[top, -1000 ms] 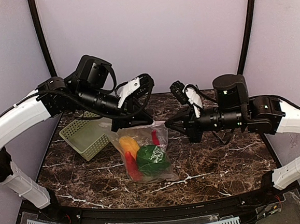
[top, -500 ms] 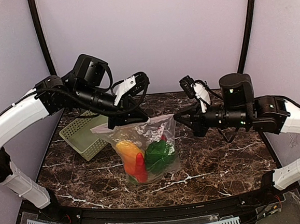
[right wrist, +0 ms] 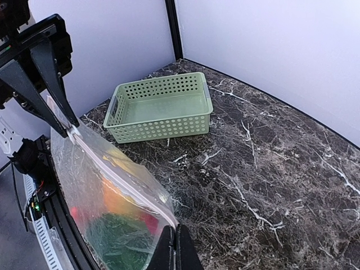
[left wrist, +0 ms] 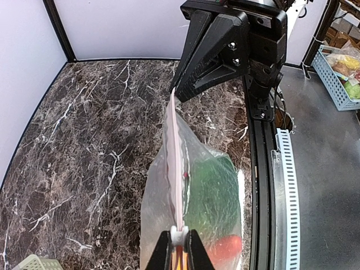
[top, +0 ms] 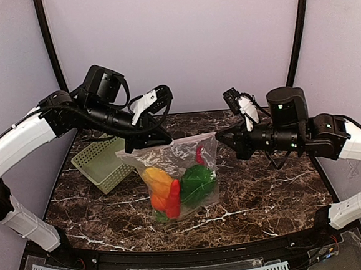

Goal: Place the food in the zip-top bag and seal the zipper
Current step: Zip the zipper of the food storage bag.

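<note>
The clear zip-top bag (top: 185, 152) hangs upright, its zipper (top: 169, 144) stretched straight along the top; a green piece (top: 198, 182), yellow-orange piece (top: 157, 176) and red chili (top: 174, 204) sag inside.

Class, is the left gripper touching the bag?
Touching. The left wrist view shows the left gripper shut on the bag, pinching its top edge.
</note>
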### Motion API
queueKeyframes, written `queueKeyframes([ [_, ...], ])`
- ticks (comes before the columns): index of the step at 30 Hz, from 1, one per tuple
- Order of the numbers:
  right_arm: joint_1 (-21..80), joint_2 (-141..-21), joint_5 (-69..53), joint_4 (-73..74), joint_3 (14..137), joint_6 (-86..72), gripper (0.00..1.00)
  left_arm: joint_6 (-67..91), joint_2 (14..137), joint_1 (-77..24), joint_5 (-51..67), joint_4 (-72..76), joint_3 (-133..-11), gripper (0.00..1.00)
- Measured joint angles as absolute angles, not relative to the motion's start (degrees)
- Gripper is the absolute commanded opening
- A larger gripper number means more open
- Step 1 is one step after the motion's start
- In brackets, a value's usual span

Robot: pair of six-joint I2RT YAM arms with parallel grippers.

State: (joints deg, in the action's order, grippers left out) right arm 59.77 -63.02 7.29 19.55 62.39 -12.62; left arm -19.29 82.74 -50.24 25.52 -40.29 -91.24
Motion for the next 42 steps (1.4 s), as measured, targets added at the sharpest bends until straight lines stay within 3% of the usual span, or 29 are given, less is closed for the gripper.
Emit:
queueKeyframes([
  [42, 54.41, -62.54, 9.37, 23.29, 62.28, -17.17, 0.00, -19.31, 78.52, -41.85, 26.57, -39.16, -84.42, 0.01],
])
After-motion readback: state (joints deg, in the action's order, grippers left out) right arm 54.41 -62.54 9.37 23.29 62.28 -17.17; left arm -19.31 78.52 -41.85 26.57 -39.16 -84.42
